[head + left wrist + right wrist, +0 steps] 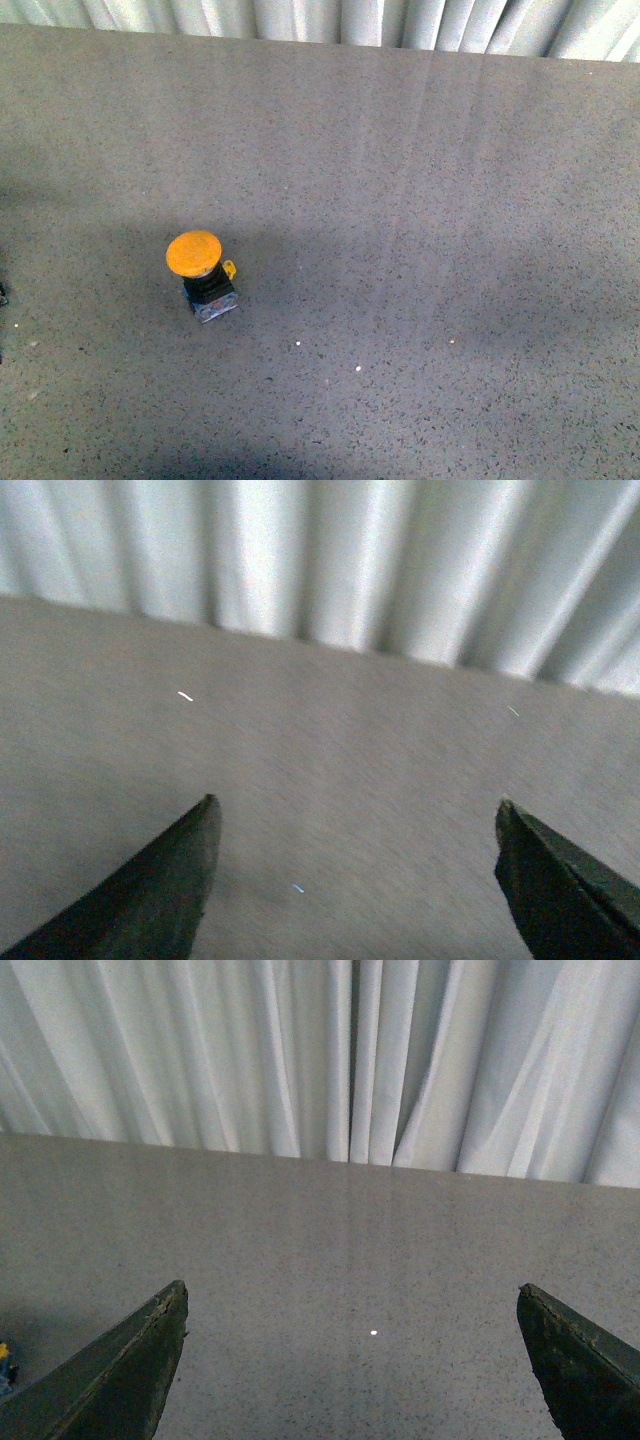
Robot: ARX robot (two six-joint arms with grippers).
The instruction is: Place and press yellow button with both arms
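You have two grippers here. The left gripper (355, 880) hangs over the grey table (350, 750) with its two fingers (170, 890) wide apart and nothing between them. The right gripper (350, 1360) is also spread wide and holds nothing. In the front view there is one button (201, 272). It stands on the table, left of the middle, in a shadow. It has a round orange-yellow cap, a black body, a small silvery base and a little yellow tab at the side. One white curtain (300, 20) hangs behind the far edge.
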